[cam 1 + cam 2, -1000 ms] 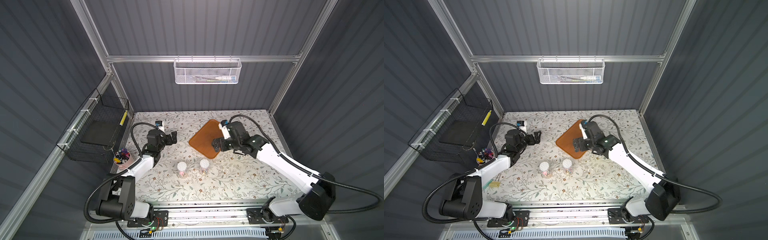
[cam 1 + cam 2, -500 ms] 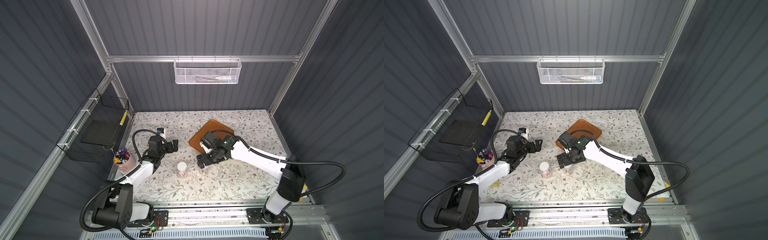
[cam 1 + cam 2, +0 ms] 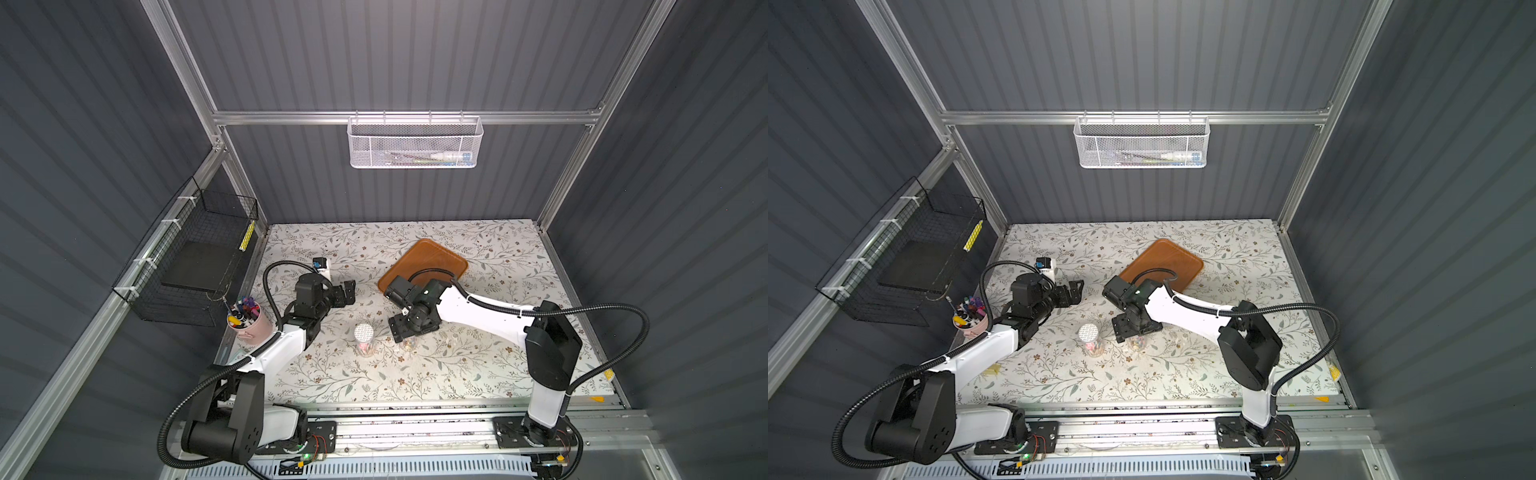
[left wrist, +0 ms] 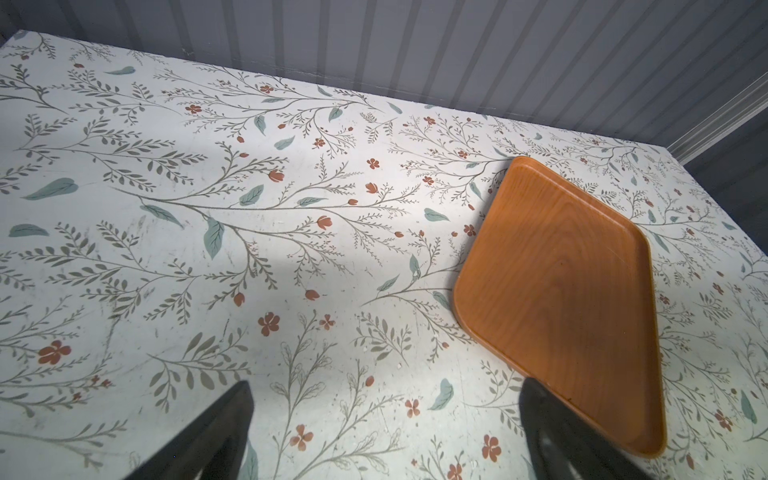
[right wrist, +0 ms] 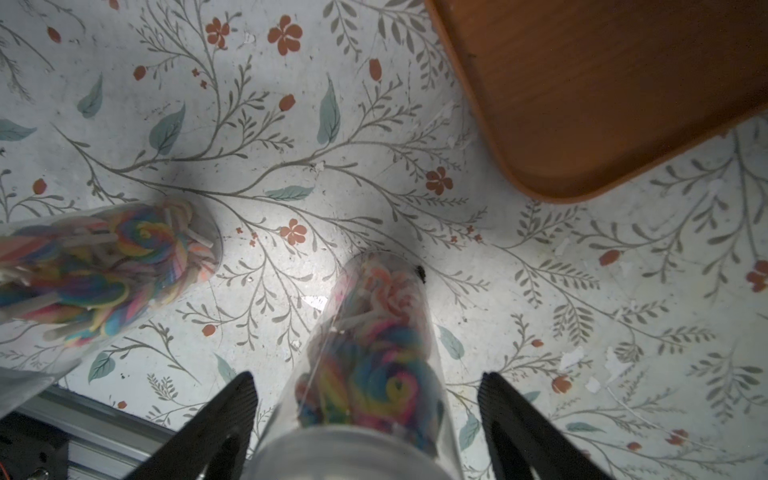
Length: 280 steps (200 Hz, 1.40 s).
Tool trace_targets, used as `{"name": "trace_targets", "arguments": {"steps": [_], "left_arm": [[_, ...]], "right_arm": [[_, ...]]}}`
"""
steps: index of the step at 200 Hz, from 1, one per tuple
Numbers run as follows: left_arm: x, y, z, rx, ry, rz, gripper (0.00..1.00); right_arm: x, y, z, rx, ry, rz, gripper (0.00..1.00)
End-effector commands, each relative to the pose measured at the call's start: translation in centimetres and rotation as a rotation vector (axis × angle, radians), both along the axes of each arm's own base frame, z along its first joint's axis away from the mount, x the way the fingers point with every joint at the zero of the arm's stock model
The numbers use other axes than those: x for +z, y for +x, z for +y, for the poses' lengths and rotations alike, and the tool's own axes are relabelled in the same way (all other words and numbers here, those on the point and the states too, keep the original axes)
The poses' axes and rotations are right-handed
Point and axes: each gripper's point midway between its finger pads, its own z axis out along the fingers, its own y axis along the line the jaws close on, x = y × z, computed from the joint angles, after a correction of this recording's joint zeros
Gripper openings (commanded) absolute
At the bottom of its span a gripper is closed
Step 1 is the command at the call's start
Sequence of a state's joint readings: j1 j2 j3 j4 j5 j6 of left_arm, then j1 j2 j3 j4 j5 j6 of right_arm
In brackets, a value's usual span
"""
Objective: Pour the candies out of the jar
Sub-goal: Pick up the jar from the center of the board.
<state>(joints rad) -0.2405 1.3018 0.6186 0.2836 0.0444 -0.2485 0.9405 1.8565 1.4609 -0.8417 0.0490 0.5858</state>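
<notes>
Two clear jars of swirled candies stand upright mid-table in both top views. One jar (image 3: 408, 343) sits under my right gripper (image 3: 409, 328). In the right wrist view that jar (image 5: 374, 324) stands between the open jaws of the right gripper (image 5: 368, 380), with a gap on each side. Its candies (image 5: 386, 374) show through the wall, and a pale lid (image 5: 353, 453) caps it. The other jar (image 3: 363, 338) (image 5: 95, 270) keeps a white lid. My left gripper (image 3: 347, 293) (image 4: 386, 386) hangs open and empty over bare table.
An orange tray (image 3: 432, 262) (image 4: 557, 291) (image 5: 602, 83) lies behind the jars, under the right forearm. A pink cup of marker pens (image 3: 247, 318) and a black wire basket (image 3: 195, 266) stand at the left edge. A white mesh basket (image 3: 415, 143) hangs on the back wall.
My right gripper has swung from over the tray down to the right-hand jar, and its jaws now stand on either side of it. The left arm has drawn slightly forward.
</notes>
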Motion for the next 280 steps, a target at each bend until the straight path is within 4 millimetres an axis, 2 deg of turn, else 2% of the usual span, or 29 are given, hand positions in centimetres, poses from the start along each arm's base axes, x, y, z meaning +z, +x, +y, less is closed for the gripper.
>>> {"name": "trace_targets", "arguments": {"steps": [1, 28, 58, 80, 94, 129, 144, 169, 184, 207, 233, 280], "left_arm": [[0.9, 0.0, 0.5, 0.013, -0.001, -0.028, 1.00], [0.8, 0.1, 0.2, -0.005, 0.000, -0.024, 1.00], [1.2, 0.1, -0.7, -0.050, -0.013, -0.025, 1.00], [2.1, 0.2, -1.7, -0.097, -0.040, -0.034, 1.00], [2.8, 0.1, -2.6, -0.139, -0.056, -0.043, 1.00], [4.9, -0.7, -6.6, -0.322, -0.093, -0.094, 1.00], [5.7, -1.5, -8.9, -0.419, -0.106, -0.107, 1.00], [6.5, -3.5, -13.3, -0.573, -0.026, -0.136, 1.00], [6.7, -4.7, -15.7, -0.666, -0.011, -0.147, 1.00], [6.6, -6.0, -18.4, -0.781, -0.035, -0.147, 1.00], [7.9, -7.2, -20.7, -0.897, -0.042, -0.218, 1.00], [8.8, -7.6, -23.1, -1.019, -0.030, -0.253, 1.00]], "right_arm": [[0.5, 0.1, 0.5, -0.009, 0.022, 0.001, 0.76], [0.9, -0.2, 0.7, -0.010, 0.041, 0.012, 0.63], [2.3, 0.0, 0.8, 0.002, 0.060, -0.008, 0.48], [4.1, 0.5, 0.5, 0.027, 0.080, -0.013, 0.47], [6.1, 1.5, -0.5, 0.039, 0.108, -0.028, 0.48], [11.8, 5.1, -3.9, 0.047, 0.249, -0.073, 0.47], [13.3, 6.6, -5.1, 0.057, 0.314, -0.069, 0.47], [15.2, 9.7, -7.2, 0.038, 0.371, -0.111, 0.46], [16.4, 10.5, -7.4, 0.053, 0.443, -0.110, 0.46], [17.8, 10.4, -6.9, 0.112, 0.518, -0.087, 0.45], [17.8, 9.1, -6.3, 0.202, 0.536, -0.026, 0.45], [18.0, 7.5, -5.3, 0.273, 0.627, 0.040, 0.44]]}}
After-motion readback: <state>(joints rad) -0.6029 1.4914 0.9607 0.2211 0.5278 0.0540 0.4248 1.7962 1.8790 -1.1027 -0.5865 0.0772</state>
